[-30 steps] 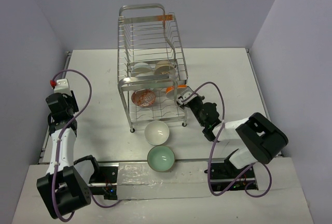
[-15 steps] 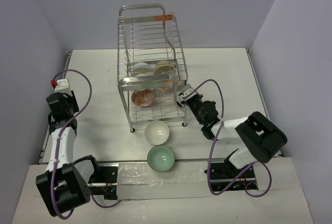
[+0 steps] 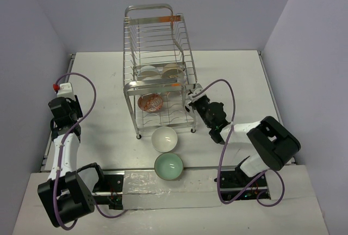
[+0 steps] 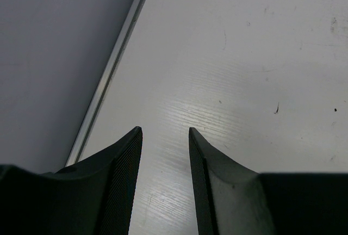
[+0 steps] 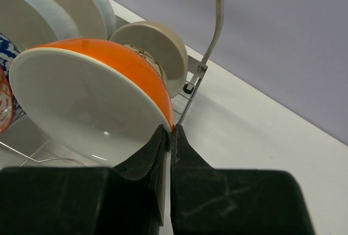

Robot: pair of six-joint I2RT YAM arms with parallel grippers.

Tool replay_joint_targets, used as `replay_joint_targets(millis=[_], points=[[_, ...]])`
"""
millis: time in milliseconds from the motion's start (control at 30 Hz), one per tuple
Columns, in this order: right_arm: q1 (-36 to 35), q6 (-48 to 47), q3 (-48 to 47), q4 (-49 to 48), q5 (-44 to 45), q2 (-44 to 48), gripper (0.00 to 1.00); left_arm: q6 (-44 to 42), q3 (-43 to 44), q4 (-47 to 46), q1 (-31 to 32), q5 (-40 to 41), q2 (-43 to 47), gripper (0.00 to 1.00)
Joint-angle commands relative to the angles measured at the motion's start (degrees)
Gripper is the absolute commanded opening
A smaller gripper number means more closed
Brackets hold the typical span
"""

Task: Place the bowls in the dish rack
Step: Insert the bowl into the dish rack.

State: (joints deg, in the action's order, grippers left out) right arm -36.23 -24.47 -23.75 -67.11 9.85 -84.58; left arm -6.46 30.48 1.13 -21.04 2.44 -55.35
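Our right end effector pinches the rim of the orange bowl, which is tilted inside the rack at its right side. Our left end effector hangs half-open and empty over the counter by its left edge. A white bowl and a green bowl sit toward the near edge.

Tall silver wire dish rack is shiny metal, orange white-lined round bowl looks like glossy glazed ceramic, white surface is matt, faintly grained.
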Motion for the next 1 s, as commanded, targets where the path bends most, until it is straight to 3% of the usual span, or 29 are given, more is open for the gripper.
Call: replay_joint_targets(millis=[0, 967], points=[[0.02, 3.81, -3.32, -0.13, -0.79, 0.81, 0.00, -0.31, 0.28, -1.92, -0.32, -0.15, 0.07, 0.45], [-2.71, 4.52, -6.66, 2.43, 1.66, -6.21, 0.00, -0.13, 0.55, -1.74, -0.32, -0.94, -0.37, 0.45]])
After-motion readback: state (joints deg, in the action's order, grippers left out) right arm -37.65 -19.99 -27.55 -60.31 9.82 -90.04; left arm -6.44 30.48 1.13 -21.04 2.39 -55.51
